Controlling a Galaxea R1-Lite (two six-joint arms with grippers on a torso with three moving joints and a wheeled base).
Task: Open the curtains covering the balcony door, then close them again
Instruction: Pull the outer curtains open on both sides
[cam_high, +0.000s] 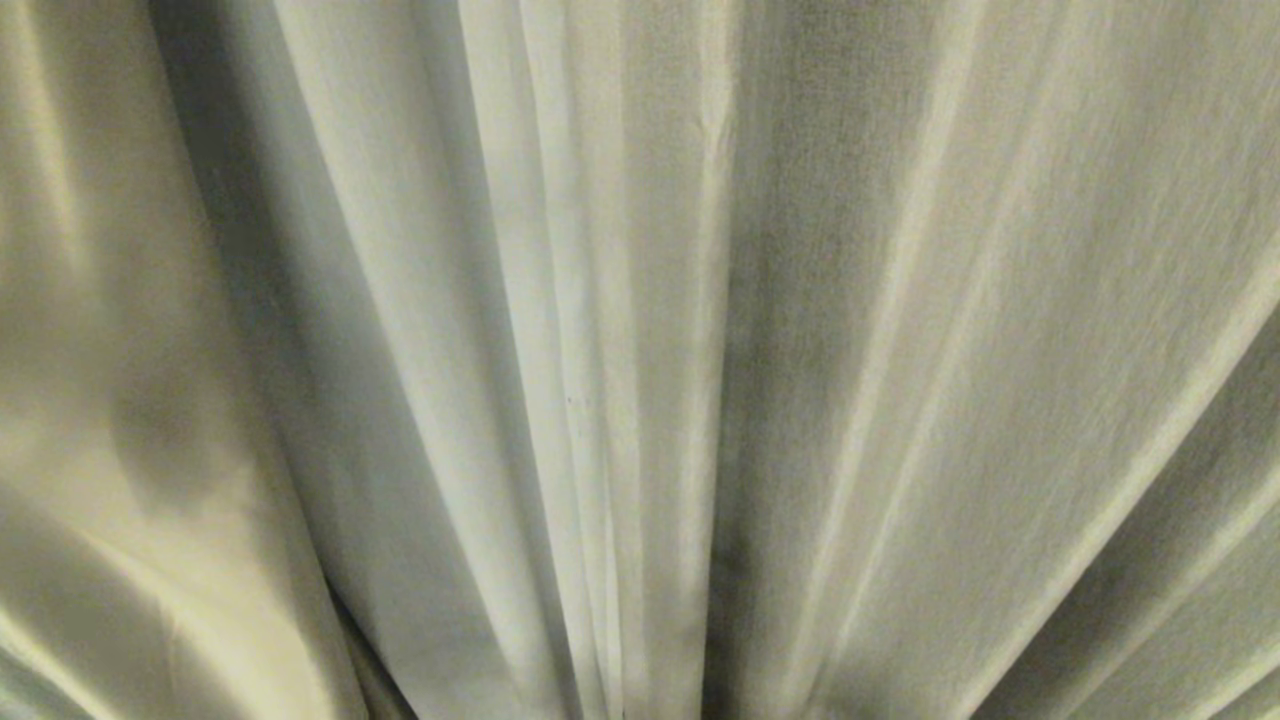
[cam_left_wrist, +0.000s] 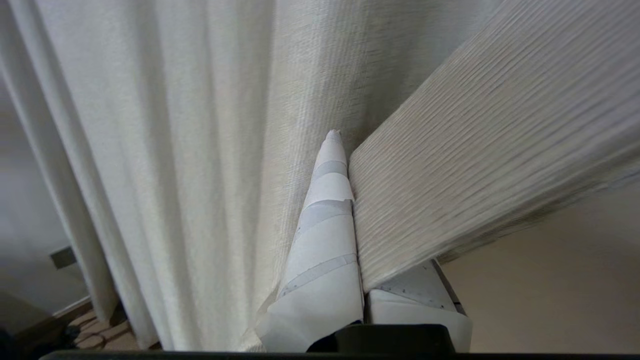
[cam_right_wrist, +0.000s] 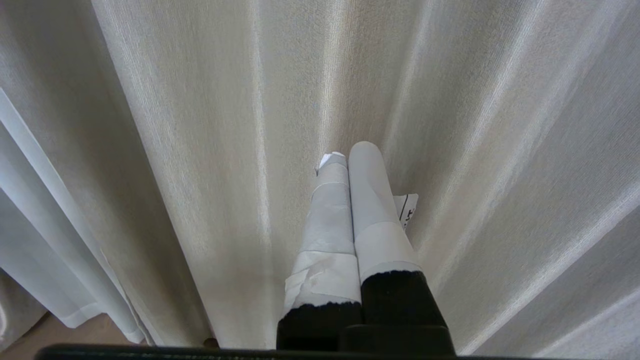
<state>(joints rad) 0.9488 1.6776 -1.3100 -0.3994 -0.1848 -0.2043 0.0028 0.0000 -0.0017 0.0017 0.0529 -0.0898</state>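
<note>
The cream pleated curtains (cam_high: 640, 360) fill the whole head view, and neither gripper shows there. In the left wrist view my left gripper (cam_left_wrist: 347, 150) is shut on a band of curtain fabric (cam_left_wrist: 475, 150). That band is pulled taut away from the hanging pleats (cam_left_wrist: 175, 150) and covers one taped finger. In the right wrist view my right gripper (cam_right_wrist: 349, 154) is shut with nothing in it. Its taped fingertips (cam_right_wrist: 365, 150) point at the curtain (cam_right_wrist: 200, 125), close to it. The balcony door is hidden behind the fabric.
A thin white sheer panel (cam_right_wrist: 40, 240) hangs beside the cream curtain in the right wrist view, above a strip of floor (cam_right_wrist: 75, 335). The left wrist view shows floor (cam_left_wrist: 95, 335) below the hem, a pale wall with a small plate (cam_left_wrist: 62, 257), and a beige surface (cam_left_wrist: 550, 280).
</note>
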